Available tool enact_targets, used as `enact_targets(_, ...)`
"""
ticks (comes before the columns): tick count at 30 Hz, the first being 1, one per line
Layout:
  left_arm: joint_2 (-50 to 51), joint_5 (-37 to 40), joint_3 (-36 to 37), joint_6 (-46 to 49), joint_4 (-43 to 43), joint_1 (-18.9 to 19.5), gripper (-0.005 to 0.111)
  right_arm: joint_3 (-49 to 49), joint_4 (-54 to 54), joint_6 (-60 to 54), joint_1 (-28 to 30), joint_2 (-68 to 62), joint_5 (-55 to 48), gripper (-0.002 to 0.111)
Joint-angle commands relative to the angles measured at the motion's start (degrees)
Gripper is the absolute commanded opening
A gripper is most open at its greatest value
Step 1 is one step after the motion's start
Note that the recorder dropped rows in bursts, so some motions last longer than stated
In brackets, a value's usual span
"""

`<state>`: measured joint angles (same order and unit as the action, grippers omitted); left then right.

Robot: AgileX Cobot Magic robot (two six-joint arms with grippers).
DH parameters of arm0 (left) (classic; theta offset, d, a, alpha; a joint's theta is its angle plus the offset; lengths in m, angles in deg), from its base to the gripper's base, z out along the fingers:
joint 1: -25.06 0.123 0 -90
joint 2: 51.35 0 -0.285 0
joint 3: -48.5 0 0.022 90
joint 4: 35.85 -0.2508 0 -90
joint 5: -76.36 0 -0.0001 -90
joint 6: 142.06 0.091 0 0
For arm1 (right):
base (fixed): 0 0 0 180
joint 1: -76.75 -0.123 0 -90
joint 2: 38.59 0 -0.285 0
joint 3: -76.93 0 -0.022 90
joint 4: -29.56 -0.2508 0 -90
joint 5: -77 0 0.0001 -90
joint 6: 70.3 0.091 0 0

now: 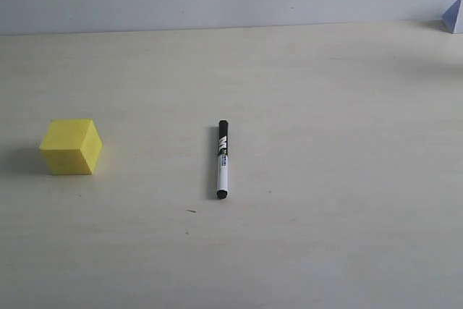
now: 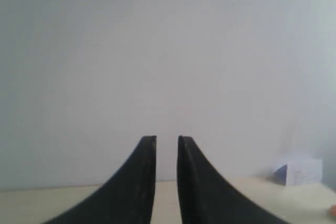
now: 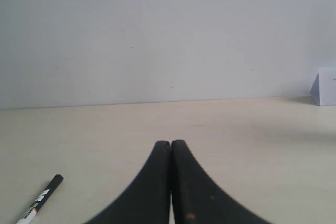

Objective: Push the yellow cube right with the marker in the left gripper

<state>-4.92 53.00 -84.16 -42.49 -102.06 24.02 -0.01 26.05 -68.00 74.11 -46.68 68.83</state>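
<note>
The yellow cube (image 1: 71,147) rests on the pale table at the left of the exterior view. The marker (image 1: 222,158) lies flat near the middle, well right of the cube, with no gripper near it. Neither arm shows in the exterior view. In the left wrist view my left gripper (image 2: 166,139) stands open by a narrow gap with nothing between its black fingers, facing the wall. In the right wrist view my right gripper (image 3: 170,143) is shut and empty, raised over the table, and the marker (image 3: 39,200) lies off to one side of it.
A small white and blue paper box (image 1: 453,16) stands at the table's far right corner against the wall, also seen as the box (image 2: 299,170) and the box (image 3: 326,86). A tiny dark speck (image 1: 191,211) lies near the marker.
</note>
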Motion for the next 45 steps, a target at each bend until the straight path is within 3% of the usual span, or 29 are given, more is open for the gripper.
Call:
enact_targets(1, 3.41, 2.35, -7.11, -2.42, -22.37, -0.23, 0.017, -0.28, 0.01, -0.09, -0.05, 0.3, 0.58, 0.0)
enact_targets(3, 4.01, 4.2, -9.19, -4.13, -33.52, -0.23, 0.017, -0.28, 0.01, -0.09, -0.05, 0.3, 0.58, 0.0)
enact_targets(10, 4.07, 20.83, -9.6, -3.9, -33.74, -0.23, 0.018, -0.28, 0.01, -0.09, -0.05, 0.3, 0.58, 0.0)
enact_targets(13, 4.07, 25.56, -9.6, -2.4, -33.74, -0.23, 0.023, -0.28, 0.01, -0.09, -0.05, 0.3, 0.58, 0.0)
enact_targets(18, 4.07, 26.1, -8.74, 11.47, -33.74, -0.23, 0.04, -0.28, 0.01, -0.09, -0.05, 0.3, 0.58, 0.0)
enact_targets(23, 3.82, 33.06, -7.55, 21.8, -33.74, -0.23, 0.042, -0.28, 0.01, -0.09, -0.05, 0.3, 0.58, 0.0)
enact_targets(27, 3.83, 43.58, -7.44, 34.88, -33.74, -0.23, 0.042, -0.28, 0.01, -0.09, -0.05, 0.3, 0.58, 0.0)
enact_targets(32, 5.99, 58.99, -7.56, 40.37, -32.99, -0.23, 0.042, -0.28, 0.01, -0.09, -0.05, 0.3, 0.58, 0.0)
enact_targets(35, 8.46, 62.65, -10.43, 40.81, -23.78, -1.15, 0.041, -0.28, 0.01, -0.09, -0.05, 0.3, 0.58, 0.0)
enact_targets(38, 12.72, 69.0, -18.84, 43.64, -3.12, -3.05, 0.041, -0.28, 0.01, -0.09, -0.05, 0.3, 0.58, 0.0)
enact_targets(42, 22.47, 79.31, -30.09, 58.47, 25.27, -3.07, 0.041, -0.28, 0.01, -0.09, -0.05, 0.3, 0.58, 0.0)
enact_targets(45, 29.11, 85.68, -35.06, 62.31, 42.02, -3.07, 0.041, -0.28, 0.01, -0.09, -0.05, 0.3, 0.58, 0.0)
